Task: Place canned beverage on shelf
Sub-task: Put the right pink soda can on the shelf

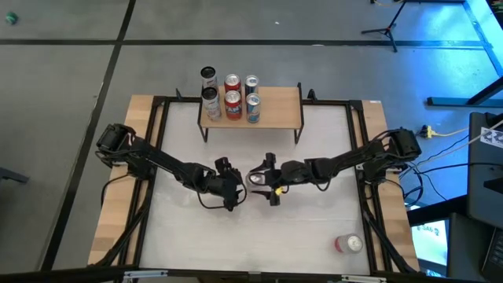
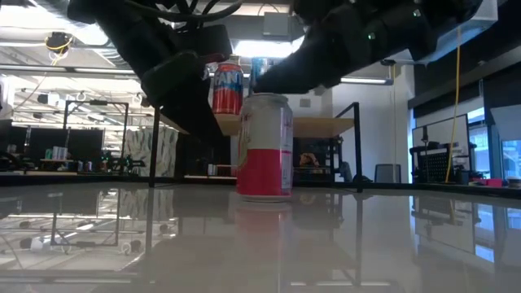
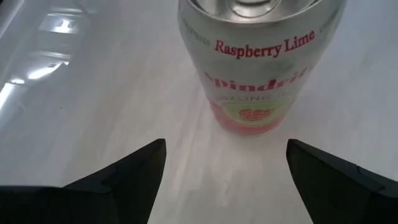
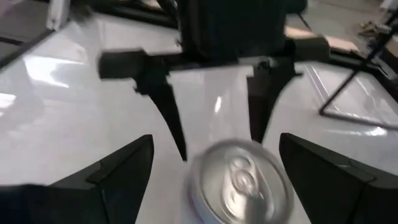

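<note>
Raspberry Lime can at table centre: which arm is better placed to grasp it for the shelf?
Probably right: the open right gripper straddles the can; the open left gripper sits just short of it.

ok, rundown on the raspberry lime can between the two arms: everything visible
The raspberry lime can stands upright on the glossy white table, in front of the shelf. It looks like aluminium: silver top with pull tab, pale upper body, pink-red lower band, red lettering. It sits between the left gripper and the right gripper, both with jaws open; nothing grips it.
</note>
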Controlling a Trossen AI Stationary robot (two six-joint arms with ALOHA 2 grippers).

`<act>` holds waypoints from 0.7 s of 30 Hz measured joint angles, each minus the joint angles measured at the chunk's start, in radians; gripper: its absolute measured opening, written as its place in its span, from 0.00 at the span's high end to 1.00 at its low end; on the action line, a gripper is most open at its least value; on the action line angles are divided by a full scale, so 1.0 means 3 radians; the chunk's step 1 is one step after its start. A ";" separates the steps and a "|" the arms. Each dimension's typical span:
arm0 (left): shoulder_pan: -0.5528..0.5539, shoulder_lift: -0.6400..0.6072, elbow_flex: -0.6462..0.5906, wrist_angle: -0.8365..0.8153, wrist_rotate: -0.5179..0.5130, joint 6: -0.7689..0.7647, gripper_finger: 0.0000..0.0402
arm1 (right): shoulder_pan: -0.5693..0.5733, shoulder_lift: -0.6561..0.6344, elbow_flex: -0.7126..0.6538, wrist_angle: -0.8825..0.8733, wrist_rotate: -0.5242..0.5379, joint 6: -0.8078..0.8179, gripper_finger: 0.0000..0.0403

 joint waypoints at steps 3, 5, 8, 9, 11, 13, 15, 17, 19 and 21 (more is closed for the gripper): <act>0.0001 0.0000 0.0000 0.0008 -0.0002 0.0019 0.20 | -0.0026 0.0000 0.0000 -0.0102 0.0093 0.0049 0.15; 0.0004 0.0000 0.0000 0.0032 -0.0001 0.0025 0.20 | -0.0042 0.0000 -0.0001 -0.0118 0.0144 0.0060 0.15; 0.0004 0.0000 0.0000 0.0052 -0.0001 0.0051 0.20 | -0.0042 -0.0007 -0.0001 -0.0135 0.0236 0.0056 0.15; 0.0004 0.0000 0.0000 0.0052 0.0000 0.0072 0.20 | -0.0039 -0.0036 -0.0001 -0.0196 0.0270 0.0039 0.15; 0.0002 0.0000 0.0000 0.0051 0.0000 0.0106 0.20 | -0.0001 -0.0150 -0.0001 -0.0404 0.0331 -0.0003 0.15; 0.0000 0.0000 0.0000 0.0016 -0.0017 0.0113 0.20 | 0.0041 -0.0286 -0.0001 -0.0640 0.0441 -0.0005 0.15; -0.0001 0.0000 0.0000 -0.0074 -0.0073 0.0095 0.20 | 0.0094 -0.0416 -0.0001 -0.0905 0.0580 -0.0007 0.15; -0.0012 0.0000 0.0000 -0.0159 -0.0166 0.0025 0.20 | 0.0136 -0.0507 -0.0001 -0.1093 0.0711 -0.0011 0.15; -0.0015 0.0000 0.0000 -0.0223 -0.0272 0.0011 0.20 | 0.0168 -0.0560 -0.0003 -0.1229 0.0801 -0.0043 0.15; -0.0009 -0.0021 0.0000 -0.0248 -0.0333 0.0009 0.20 | 0.0169 -0.0567 -0.0015 -0.1251 0.0798 -0.0088 0.15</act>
